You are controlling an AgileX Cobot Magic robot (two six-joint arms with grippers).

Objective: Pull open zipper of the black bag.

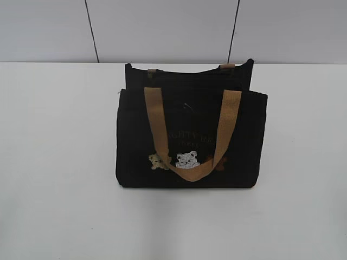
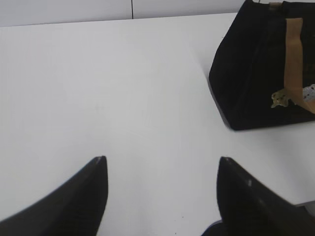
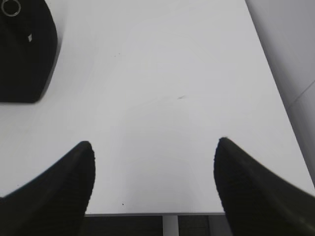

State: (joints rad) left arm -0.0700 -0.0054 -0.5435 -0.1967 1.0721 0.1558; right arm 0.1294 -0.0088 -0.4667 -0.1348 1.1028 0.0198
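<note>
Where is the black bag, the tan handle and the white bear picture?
black bag [image 1: 135, 157]: exterior view, front panel's left part.
tan handle [image 1: 156, 122]: exterior view, left strap.
white bear picture [image 1: 188, 160]: exterior view, its middle.

We take this for a lab or test bench: a bare, smooth white rectangular tabletop [image 1: 54, 162] stands against plain pale grey wall panels [image 1: 162, 27] split by thin dark vertical seams [image 1: 91, 30].

exterior: slanted down, front | wrists: low, flanking | shared: black bag [image 1: 190, 135]
</note>
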